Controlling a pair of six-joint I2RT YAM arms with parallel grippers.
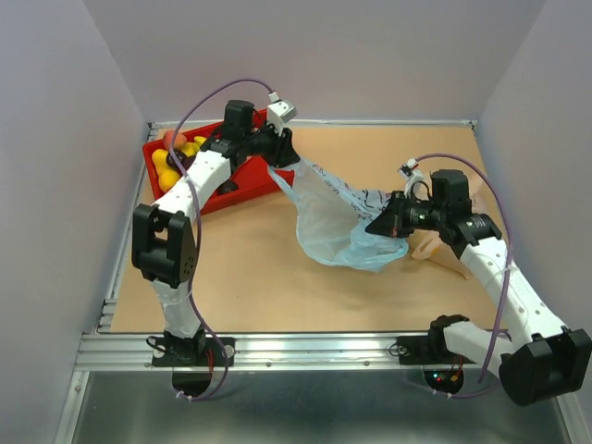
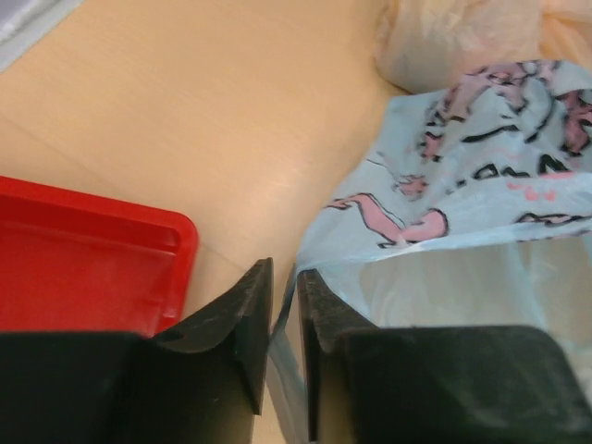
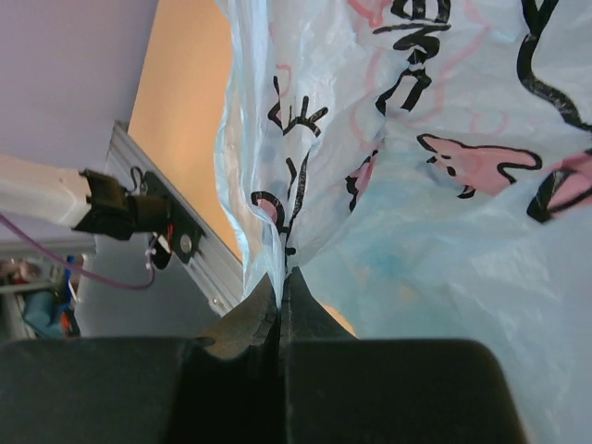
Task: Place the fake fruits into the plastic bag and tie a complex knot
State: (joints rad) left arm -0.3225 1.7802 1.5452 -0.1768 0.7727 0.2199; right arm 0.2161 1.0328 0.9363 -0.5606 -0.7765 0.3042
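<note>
- Right pincer (image 3: pixel 280 291) clenched on the plastic bag (image 3: pixel 444 231); left pincer (image 2: pixel 285 314) has film in a narrow gap; we cannot tell if it grips.
- Bag is stretched between both arms over the counter (image 1: pixel 250 268); we see no fruit inside.
- Fake fruits (image 1: pixel 171 162) lie in the red tray (image 1: pixel 245 180); we judge loading not begun; next, the mouth needs spreading.

The tray (image 1: pixel 259 176) sits in the table's (image 1: pixel 259 277) far left corner, fake fruits (image 1: pixel 171 162) in it. The plastic bag (image 1: pixel 333 231) spans mid-table between my left gripper (image 1: pixel 282 153), beside the tray, and my right gripper (image 1: pixel 379 225). A second bag (image 1: pixel 430 248) lies toward the right edge.
</note>
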